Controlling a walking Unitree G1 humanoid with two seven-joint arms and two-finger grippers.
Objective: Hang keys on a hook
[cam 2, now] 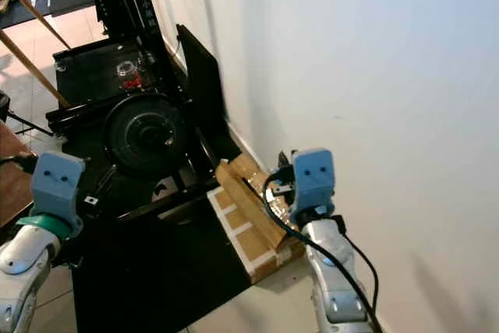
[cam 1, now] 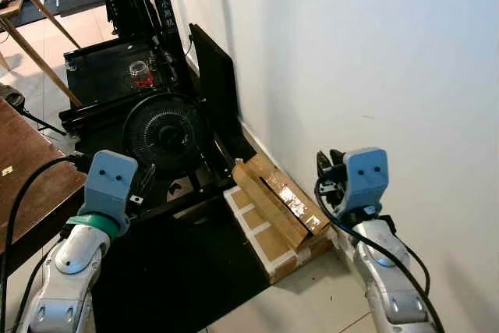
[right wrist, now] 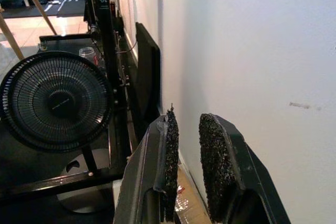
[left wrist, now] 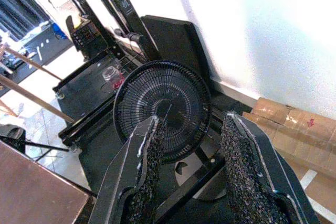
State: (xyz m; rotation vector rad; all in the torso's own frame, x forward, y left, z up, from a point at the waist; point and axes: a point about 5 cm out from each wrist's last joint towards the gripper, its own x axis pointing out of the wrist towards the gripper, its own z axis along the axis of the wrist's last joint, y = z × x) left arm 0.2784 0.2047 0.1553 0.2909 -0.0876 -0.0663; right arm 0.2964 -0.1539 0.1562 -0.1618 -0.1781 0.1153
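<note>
Both arms are up in front of the white wall (cam 1: pixel 351 52), with nothing in either one. The left gripper (left wrist: pixel 191 174) has its fingers spread wide toward the black fan (cam 1: pixel 165 132). The right gripper (right wrist: pixel 188 163) has a narrow gap, right beside the wall above the cardboard boxes (cam 1: pixel 277 212).

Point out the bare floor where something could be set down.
Free: pale tile beside the cardboard box, between the black mat and white wall. Crowded: the fan and black frame fill the area beyond.

tiled floor (cam 1: pixel 312 302), cardboard box (cam 1: pixel 273 208), black fan (cam 1: pixel 165 132)
</note>
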